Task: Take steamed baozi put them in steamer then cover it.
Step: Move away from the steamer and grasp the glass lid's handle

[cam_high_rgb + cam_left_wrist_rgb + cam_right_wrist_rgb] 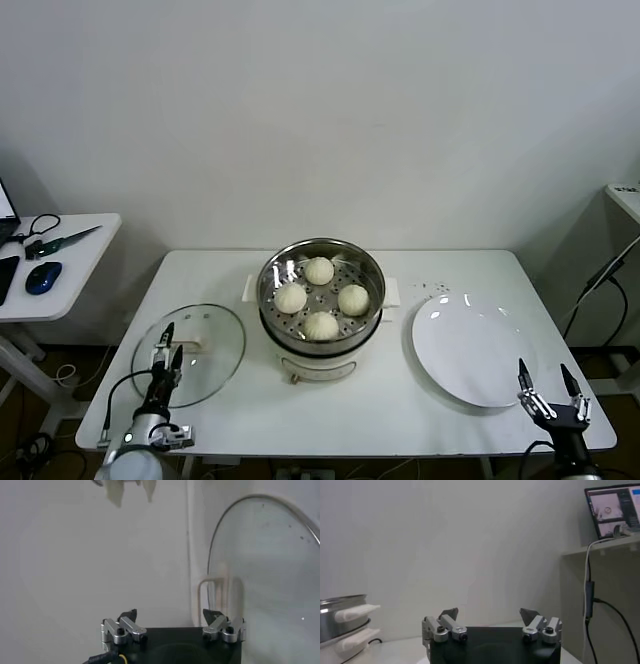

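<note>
From the head view I count four small round cream-white steamed buns, all sitting on the perforated tray inside the one round shiny steel steamer pot on its cream-white base, which stands at the middle of the white surface; the buns form a diamond, one at the back, one to each side, one at the front; there is one round clear glass lid with a metal rim and white handle, lying flat on the surface to my left of the pot, apart from it, so the pot is uncovered; one flat round white plate lies to my right of the pot and holds nothing; I have two hands in view; my left hand hangs over the near edge of the lid, fingers spread wide and holding nothing; my right hand sits near the front right edge of the surface, just beside the plate, fingers likewise wide and holding nothing.
</note>
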